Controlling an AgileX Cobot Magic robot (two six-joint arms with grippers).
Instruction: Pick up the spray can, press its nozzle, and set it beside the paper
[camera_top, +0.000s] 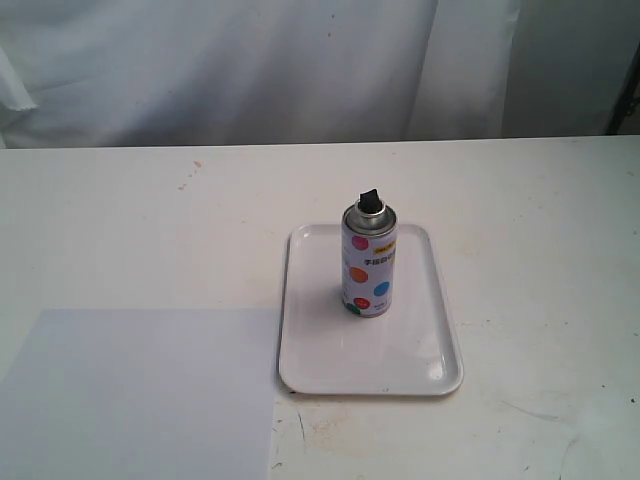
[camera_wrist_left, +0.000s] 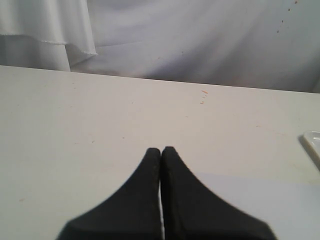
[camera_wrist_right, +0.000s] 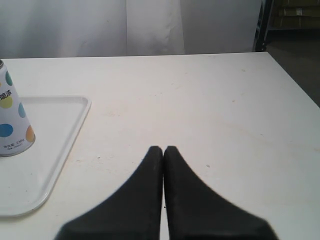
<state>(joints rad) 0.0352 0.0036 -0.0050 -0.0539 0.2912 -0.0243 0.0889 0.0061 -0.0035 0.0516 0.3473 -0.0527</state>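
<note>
Spray can (camera_top: 367, 262): upright on tray (camera_top: 300, 372), paper (camera_top: 130, 400) at 8 o'clock. Left gripper (camera_wrist_left: 161, 150), right gripper (camera_wrist_right: 163, 149): pressed together, empty. Advised: right jaws spread first, can gripped mid-label, nozzle (camera_top: 371, 201) left clear.

Dotted spray can (camera_top: 368, 262) upright on tray (camera_top: 430, 378), black nozzle (camera_top: 370, 201) atop it, pale paper (camera_top: 140, 395) flat just beside tray

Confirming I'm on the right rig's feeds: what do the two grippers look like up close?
The left gripper and right gripper look alike. Each has two matte black fingers, broad at the base and curving in to narrow, rounded tips. No markings, cables or differently coloured pads show. The arms themselves appear in none of the views.
</note>
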